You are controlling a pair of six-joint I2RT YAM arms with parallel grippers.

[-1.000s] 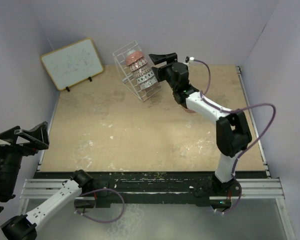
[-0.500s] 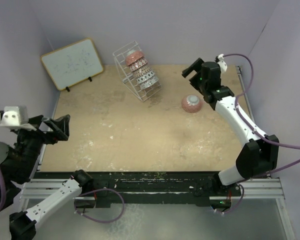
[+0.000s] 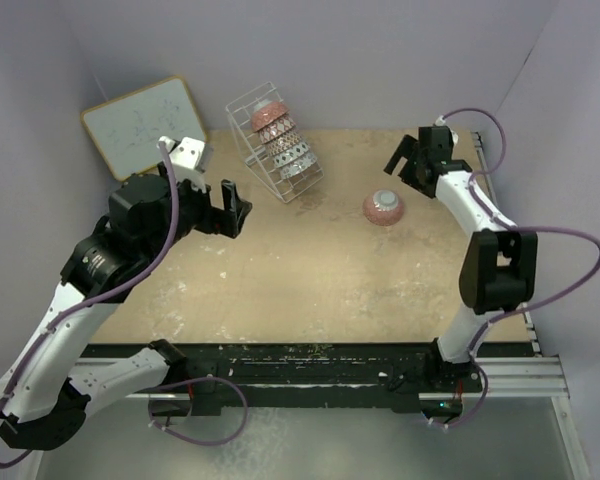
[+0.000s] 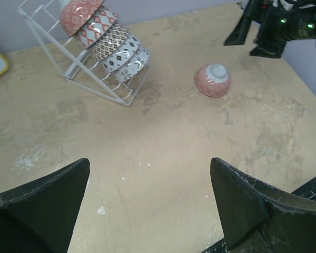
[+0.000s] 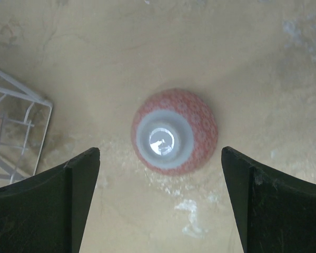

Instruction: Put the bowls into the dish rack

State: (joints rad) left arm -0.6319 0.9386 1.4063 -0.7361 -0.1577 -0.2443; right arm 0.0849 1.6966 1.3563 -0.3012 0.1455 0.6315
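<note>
Right wrist view: my right gripper [image 5: 159, 152] spread wide, gripping nothing, hovering over pink patterned bowl [image 5: 196, 117], no contact. Bowl upside down on table [image 5: 263, 63], foot ring up, near dish rack [image 5: 16, 121] but apart from it. Left gripper [image 4: 150, 161] fingers wide apart too, empty, above bare tabletop. I count five patterned bowls [image 4: 108, 39] on edge in row in tilted rack, at table's far side near whiteboard [image 3: 145, 125].

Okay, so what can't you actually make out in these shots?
- Loose pink bowl: upside down in every view, inside hidden.
- Dish rack: right wrist view cuts it at the left edge; left wrist view crops its top bowl.
- Whiteboard: marks too faint, top view.
</note>
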